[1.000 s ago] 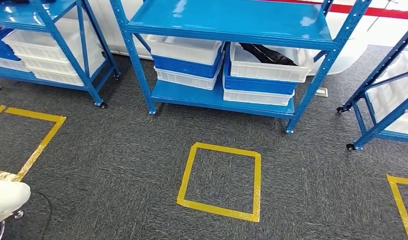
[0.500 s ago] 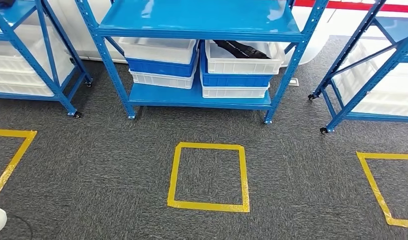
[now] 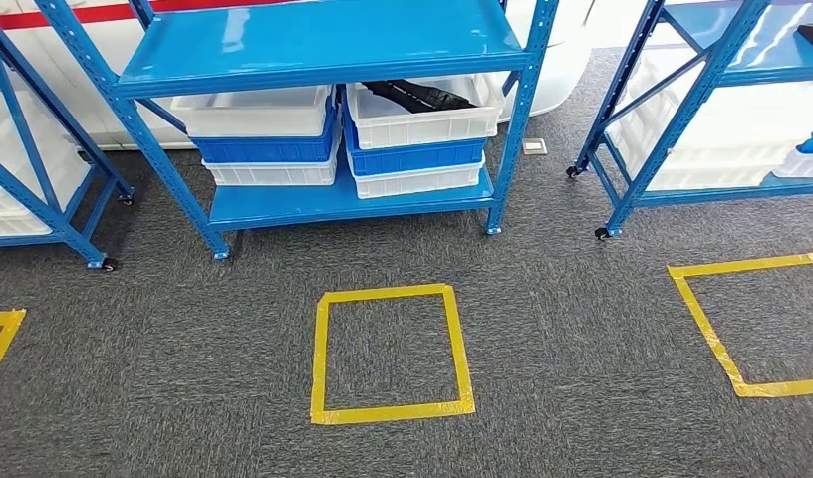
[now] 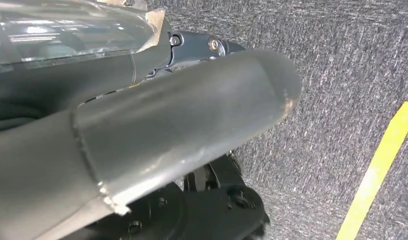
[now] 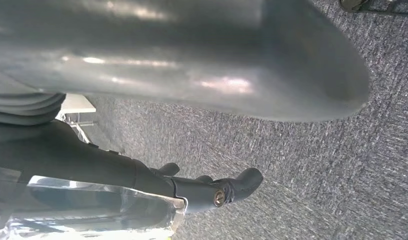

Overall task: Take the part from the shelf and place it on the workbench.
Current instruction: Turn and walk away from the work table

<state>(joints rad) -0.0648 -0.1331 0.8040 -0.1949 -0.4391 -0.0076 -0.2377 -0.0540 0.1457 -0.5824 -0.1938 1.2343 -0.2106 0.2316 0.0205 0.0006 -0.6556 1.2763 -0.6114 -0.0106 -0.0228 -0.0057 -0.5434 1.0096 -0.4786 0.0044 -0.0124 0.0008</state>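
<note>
Blue steel shelf (image 3: 313,45) faces the robot across grey carpet, a yellow taped square (image 3: 391,351) before it. The dark part (image 3: 419,96) lies in the upper white bin (image 3: 414,115) on the lower tier. Both arms hang: left hand (image 4: 192,130) and right hand (image 5: 212,190) hold nothing, fingers loosely apart. Approach stage, by appearances; next comes stepping closer, then reaching in.

No readable text, labels, brands or numbers anywhere. Closest thing to signs: yellow tape square (image 3: 391,351) on carpet in front of blue shelf rack (image 3: 323,45), another tape square (image 3: 756,324) off to right, red stripe (image 3: 84,14) on white wall behind. All wordless.
</note>
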